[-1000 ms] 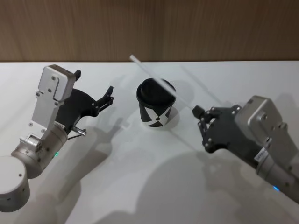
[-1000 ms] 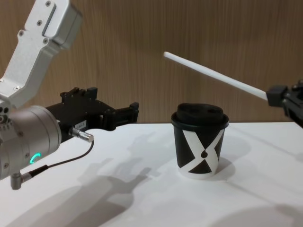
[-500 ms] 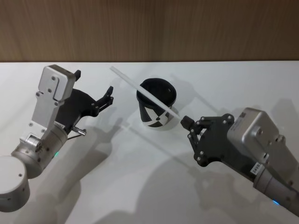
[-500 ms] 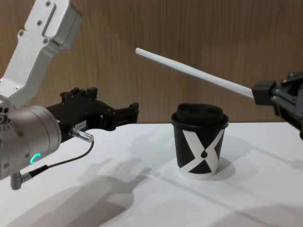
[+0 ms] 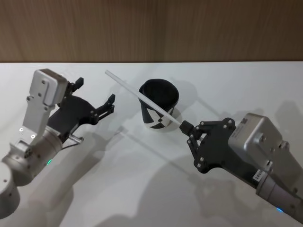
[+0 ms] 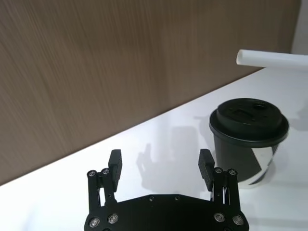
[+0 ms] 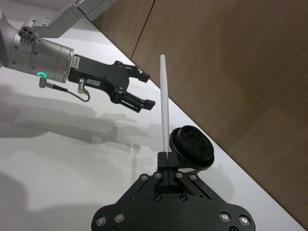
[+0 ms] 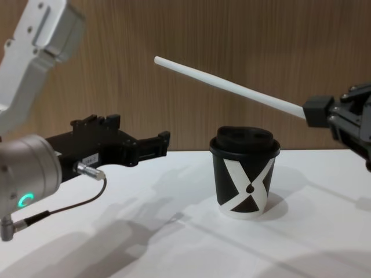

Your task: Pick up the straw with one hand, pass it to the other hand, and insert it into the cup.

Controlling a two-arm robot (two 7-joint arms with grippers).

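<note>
Tabletop (image 5: 142, 179): white, carries the cup.
Right tool (image 5: 184, 126): clamped on the straw's lower end, right of the cup.
Left tool (image 5: 94, 92): fingers spread, empty, left of the cup.
Cup (image 8: 243, 179): upright, lidded.
Straw (image 8: 232, 87): slanting in the air above the cup.

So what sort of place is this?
Likely a robot test bench: a plain white table against a wood-panelled wall, with a lidded paper cup, and the right gripper holding a straw.
</note>
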